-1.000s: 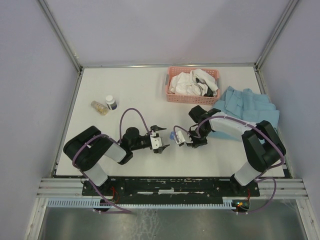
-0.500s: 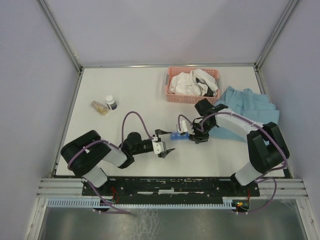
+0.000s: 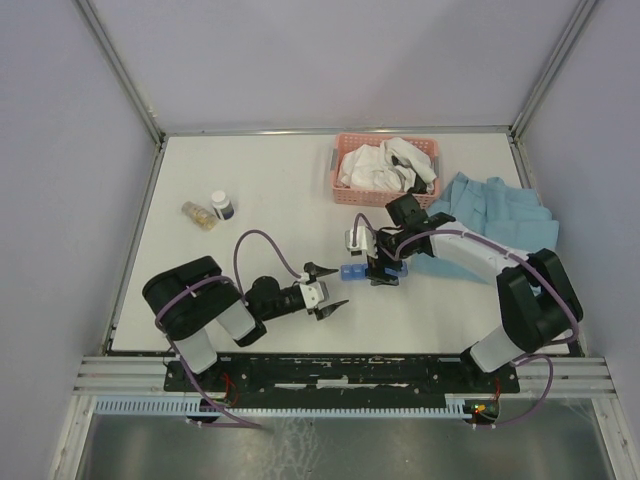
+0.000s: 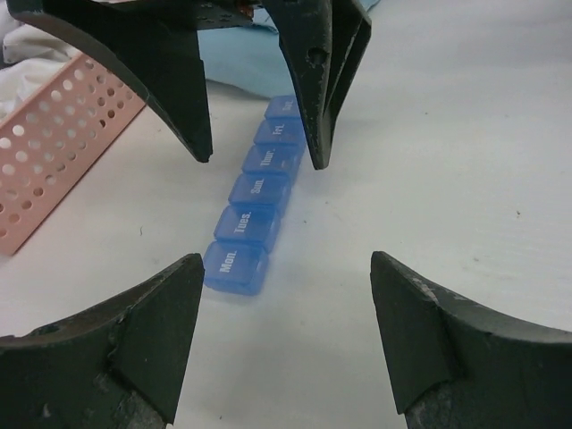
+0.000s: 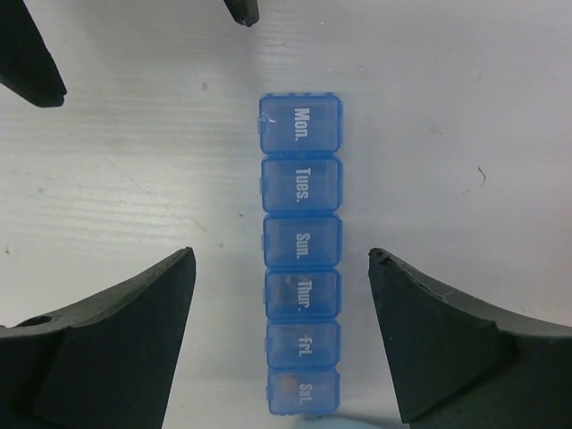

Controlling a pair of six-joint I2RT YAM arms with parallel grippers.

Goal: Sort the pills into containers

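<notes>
Top external view: the blue pill organiser (image 3: 352,271) lies flat on the white counter (image 3: 270,180), between the two arms and in front of the pink basket (image 3: 370,197) of white cloth (image 3: 372,165).

In the right wrist view the right gripper (image 5: 281,259) hangs straight over the strip. Its two dark fingers stand wide apart, one on each side, with bare counter between each finger and the plastic, so nothing is held. The strip has six square compartments in a row, all with lids down, marked Mon., Tues., Sun., Thur., Fri. and Sat. Something tan shows faintly through the Thur. and Sat. lids, but what it is I cannot tell.

In the left wrist view the left gripper (image 4: 284,268) sits low near the Mon. end, its fingers also spread wide and empty, apart from the strip. The right arm's fingers straddle the far half of the row.

A light blue cloth (image 3: 500,215) lies at the right edge of the counter. Well to the left are a small white-capped bottle (image 3: 221,205) and, just beside it, a clear bottle (image 3: 199,216) with tan contents.
</notes>
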